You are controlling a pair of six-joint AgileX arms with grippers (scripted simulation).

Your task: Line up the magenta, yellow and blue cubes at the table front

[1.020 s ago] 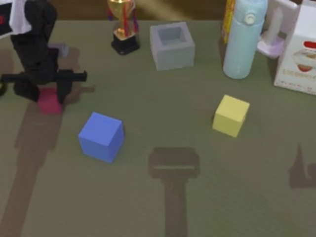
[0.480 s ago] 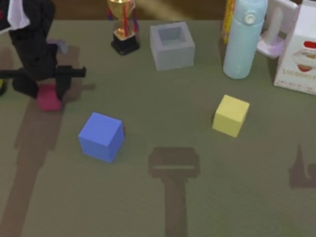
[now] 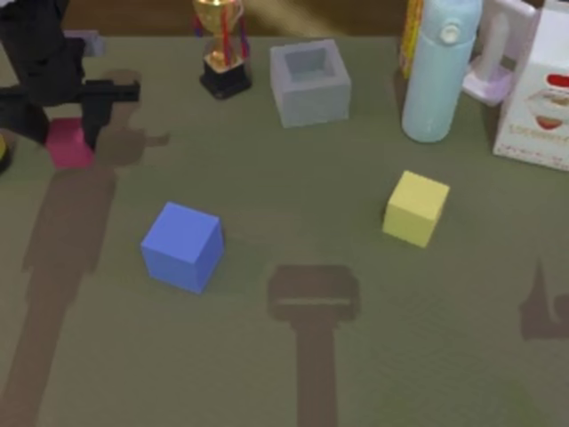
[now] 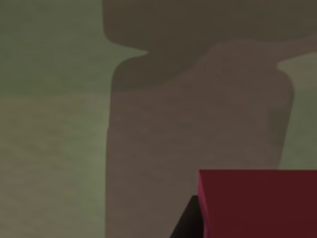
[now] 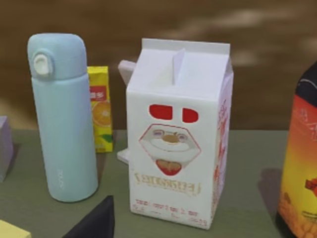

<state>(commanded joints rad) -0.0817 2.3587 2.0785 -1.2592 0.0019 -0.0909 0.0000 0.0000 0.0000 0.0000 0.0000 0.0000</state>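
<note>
A: What do you get from the left wrist that the top view lacks?

B: You see the small matte magenta cube close up, cut off by the frame edge. From above, your left hand is clenched on that magenta cube at the olive desk's left rear.

A: The others?

B: The large cornflower-blue cube sits left of centre, the pale yellow cube well apart on the right. Your right hand is out of view.

olive table; blue cube, yellow cube
</note>
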